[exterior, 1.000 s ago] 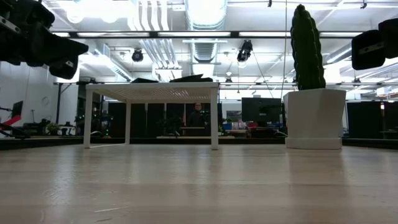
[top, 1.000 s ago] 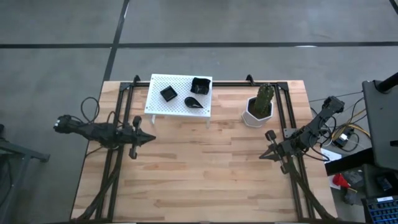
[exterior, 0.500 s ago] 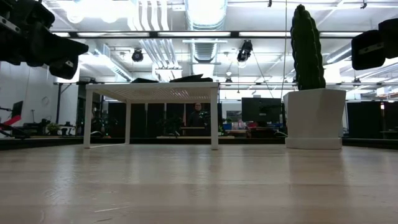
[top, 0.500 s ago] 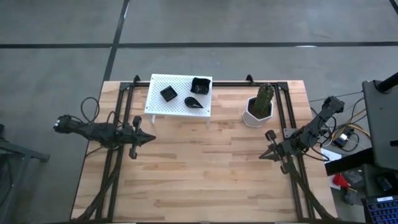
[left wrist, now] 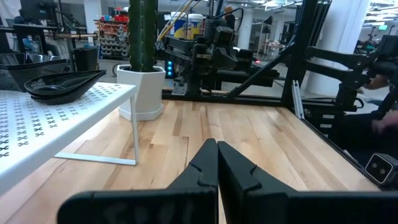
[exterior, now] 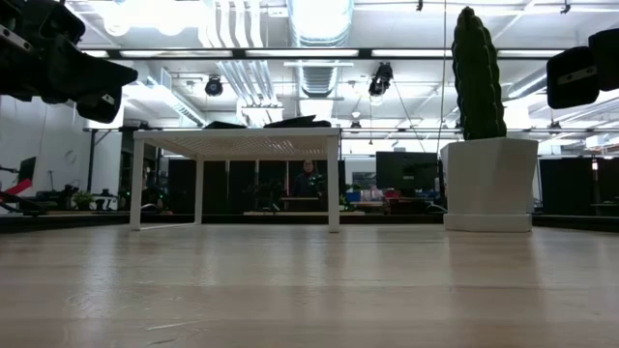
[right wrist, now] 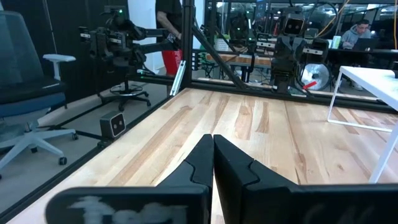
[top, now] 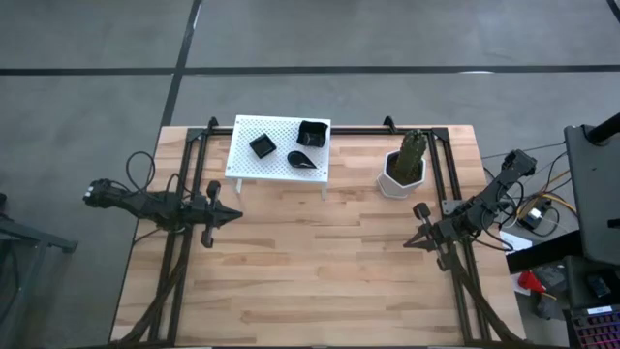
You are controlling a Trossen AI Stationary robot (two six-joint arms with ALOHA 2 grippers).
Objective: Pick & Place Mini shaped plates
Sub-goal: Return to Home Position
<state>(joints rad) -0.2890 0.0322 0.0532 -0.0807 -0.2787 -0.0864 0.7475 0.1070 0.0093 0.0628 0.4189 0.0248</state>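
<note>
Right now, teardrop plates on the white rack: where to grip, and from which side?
Likely the upturned rim of the top teardrop plate, from straight above, jaws across its narrow width. The plates are shallow and lie flat on the white rack, so a side approach finds little to pinch. The left gripper, shut now, is the nearer one.

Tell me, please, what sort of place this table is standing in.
Most likely a robotics lab or workshop: exposed ceiling ducts overhead, monitors beyond the wooden table, and an office chair beside it.
</note>
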